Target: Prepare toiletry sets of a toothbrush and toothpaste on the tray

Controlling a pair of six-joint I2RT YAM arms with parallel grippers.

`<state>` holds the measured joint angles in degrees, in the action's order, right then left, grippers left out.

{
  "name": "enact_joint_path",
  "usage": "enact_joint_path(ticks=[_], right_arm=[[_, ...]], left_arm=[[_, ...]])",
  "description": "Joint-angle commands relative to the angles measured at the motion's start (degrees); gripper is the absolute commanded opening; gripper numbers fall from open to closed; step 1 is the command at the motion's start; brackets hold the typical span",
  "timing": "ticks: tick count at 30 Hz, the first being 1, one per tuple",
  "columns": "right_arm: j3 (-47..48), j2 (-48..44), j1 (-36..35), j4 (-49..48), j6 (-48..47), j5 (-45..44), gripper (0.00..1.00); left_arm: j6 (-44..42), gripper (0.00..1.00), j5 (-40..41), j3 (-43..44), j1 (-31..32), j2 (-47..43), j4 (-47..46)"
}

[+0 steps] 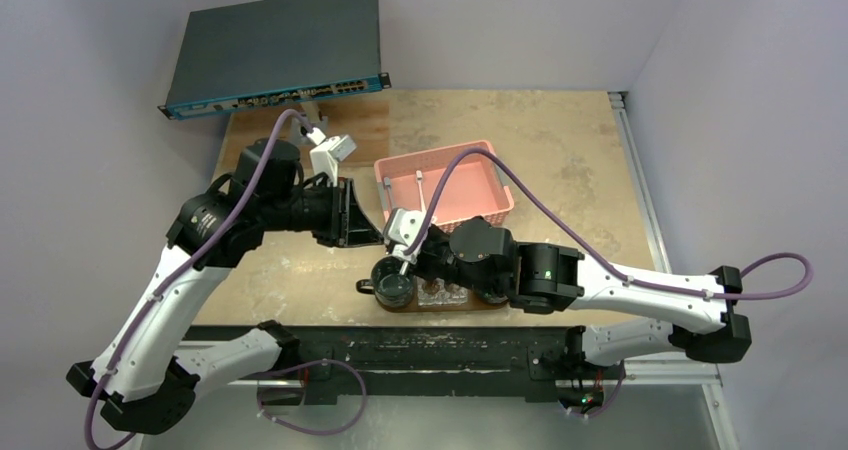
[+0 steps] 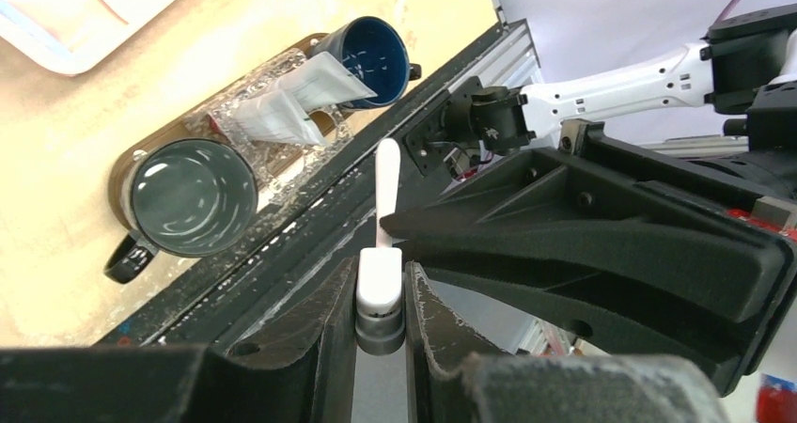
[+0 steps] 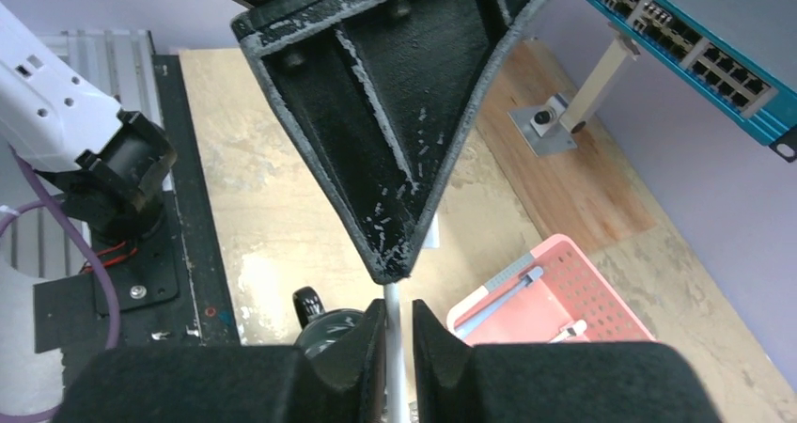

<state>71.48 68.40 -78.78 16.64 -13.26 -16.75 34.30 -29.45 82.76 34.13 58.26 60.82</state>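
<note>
White toothbrush (image 2: 386,174) is pinched by the left gripper (image 2: 382,287) near the tray (image 2: 119,171); the right gripper (image 3: 397,312), arm folded leftward, narrowly flanks its shaft, grip unclear. Print on the tubes (image 2: 273,117) is unreadable.

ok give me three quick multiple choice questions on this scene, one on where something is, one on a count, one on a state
1. Where do the mugs stand?
A) on a shelf
B) in a sink
C) on the brown tray

2. How many mugs are there?
A) two
B) one
C) four

3. What is the left hand doing?
A) open and empty
B) closed on a white toothbrush
C) closed on a mug handle

Answers:
1 C: the left wrist view shows both mugs on the brown board.
2 A: one mug looks grey inside, the other blue inside, and no more show.
3 B: the slim white toothbrush sits clamped between its fingers.
</note>
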Motion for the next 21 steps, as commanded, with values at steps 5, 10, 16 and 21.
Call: enact_joint_path(ticks=[5,10,16,21], right_arm=[[0.31,-2.77,-0.10,-1.97,2.82,-7.02,0.44],[-0.25,-4.13,1.66,-2.12,4.66,-13.97,0.52],[1.36,-4.50,12.69,1.30,11.08,-11.37,0.53],[4.08,-3.70,23.13,4.93,15.95,-10.08,0.57]], left_arm=[[-2.31,0.00,4.20,0.11,-0.44,-2.39,1.64],[-3.02,0.00,5.30,0.67,0.79,-2.81,3.11],[-3.60,0.00,11.08,2.44,6.89,-2.96,5.53],[-2.84,0.00,17.67,3.20,11.70,-3.20,7.72]])
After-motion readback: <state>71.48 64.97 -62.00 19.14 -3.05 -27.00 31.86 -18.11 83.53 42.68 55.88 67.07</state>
